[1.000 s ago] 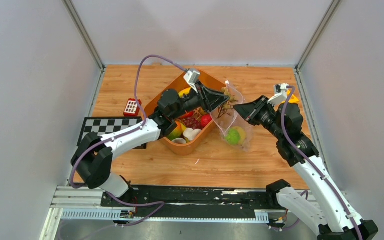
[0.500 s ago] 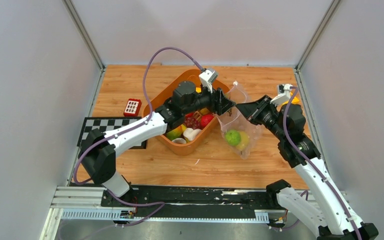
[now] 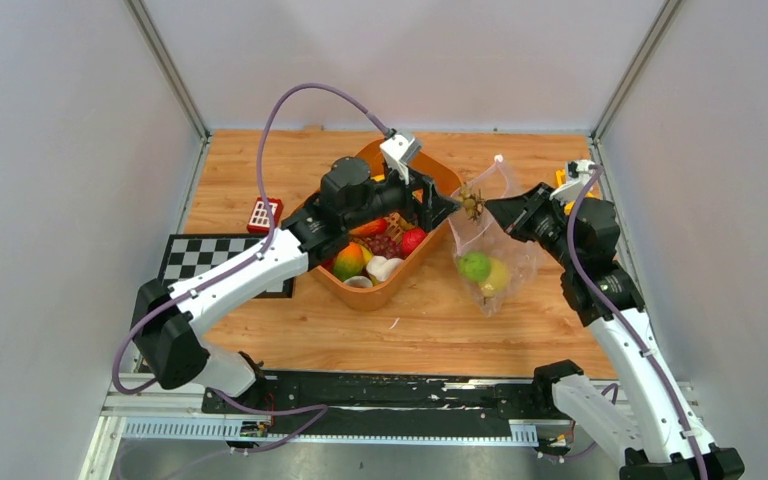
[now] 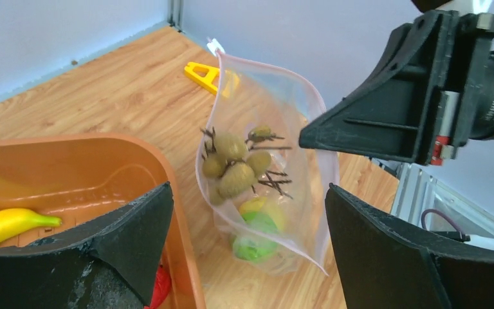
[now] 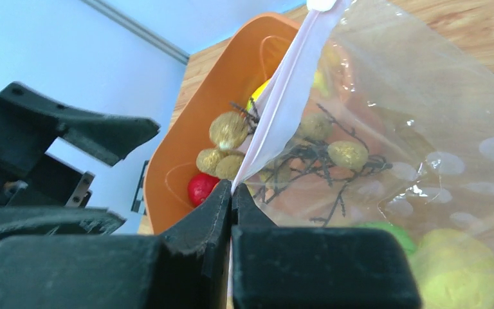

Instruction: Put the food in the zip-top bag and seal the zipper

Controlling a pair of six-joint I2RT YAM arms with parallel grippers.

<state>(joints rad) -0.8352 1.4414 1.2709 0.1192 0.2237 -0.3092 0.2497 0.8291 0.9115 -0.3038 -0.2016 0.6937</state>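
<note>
1. the zip-top bag (image 3: pixel 490 240) hangs upright over the right half of the tabletop (image 3: pixel 260 170), its lower end down at the wood, just beside the right side of the orange basket (image 3: pixel 375 300).
2. the pinkish zipper (image 5: pixel 283 96) runs along the bag's mouth edge. the right end effector (image 5: pixel 231 193) is clenched on that edge, holding the mouth up.
3. a green apple (image 3: pixel 474 266) and a lemon (image 3: pixel 498 275) lie touching at the bottom of the bag. a cluster of olive-green grapes (image 4: pixel 235 170) on brown stems sits higher up, near the mouth.
4. the left end effector (image 3: pixel 443 203) is released, with its jaws spread wide and nothing between them. it hovers over the basket's right rim, facing the bag's mouth.
5. the basket holds a banana (image 4: pixel 9 225), a mango (image 3: pixel 348 262), a white mushroom (image 3: pixel 382 267), a red fruit (image 3: pixel 413 240) and dark grapes (image 3: pixel 385 243).
6. the tabletop is light wood. a small red block (image 3: pixel 263 213) with white squares lies near its left edge, with a checkerboard sheet (image 3: pixel 210 262) nearer the front on the same side. a yellow piece (image 4: pixel 209 71) lies by the far right corner.
7. pale grey walls (image 3: pixel 60 150) close the left, far and right sides, with metal posts in the far corners. a black rail (image 3: pixel 380 395) runs along the near edge.
</note>
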